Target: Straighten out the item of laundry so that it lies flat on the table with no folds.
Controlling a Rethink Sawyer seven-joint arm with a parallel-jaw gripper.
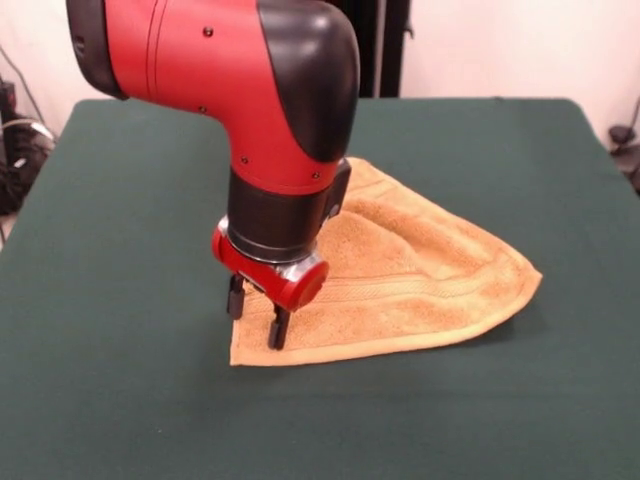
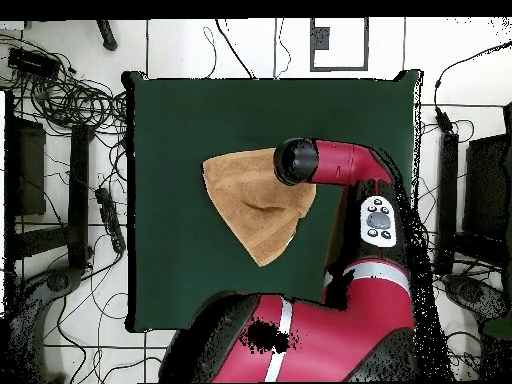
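Orange-tan washcloth [image 1: 420,280] corner under end effector [image 1: 257,312]

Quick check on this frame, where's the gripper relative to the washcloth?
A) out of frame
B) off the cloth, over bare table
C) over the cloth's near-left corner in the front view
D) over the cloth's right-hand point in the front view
C: in the front view the gripper stands with both fingers apart at the near-left corner of the washcloth, which lies in a rough triangle on the table.

Green table [image 1: 120,400] carries folded tan washcloth [image 1: 420,280], near corner under gripper [image 1: 257,314], rest spreading right.
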